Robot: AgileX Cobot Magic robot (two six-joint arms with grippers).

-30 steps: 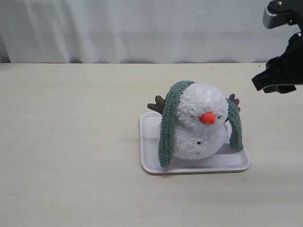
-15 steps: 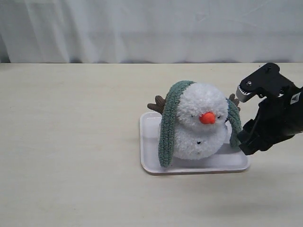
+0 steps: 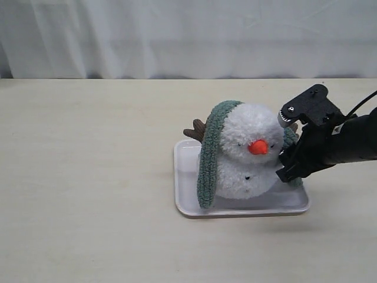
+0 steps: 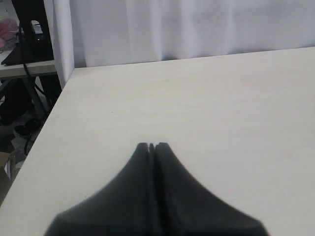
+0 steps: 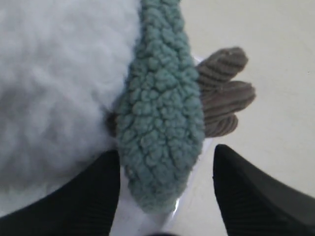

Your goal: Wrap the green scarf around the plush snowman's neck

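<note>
R gripper point(image 5: 165, 194) hangs open beside the snowman point(image 3: 250, 132), jaws either side of the rounded tip of the green scarf point(image 5: 162, 132), not yet pinching it. The scarf lies draped over the toy's head, one end dangling down each side; the snowman sits upright in a white tray point(image 3: 185, 203) mid-table. L gripper point(image 4: 151, 146) is shut on nothing, over bare tabletop. Likely best approach: bite fleece only, a bit above the tip, clear of the brown twig arm point(image 5: 224, 93) just beside it and the white fur. Then draw the end across the front, below the nose, low enough to seat in the neck point(image 3: 246, 161) w/o tipping the toy.
</note>
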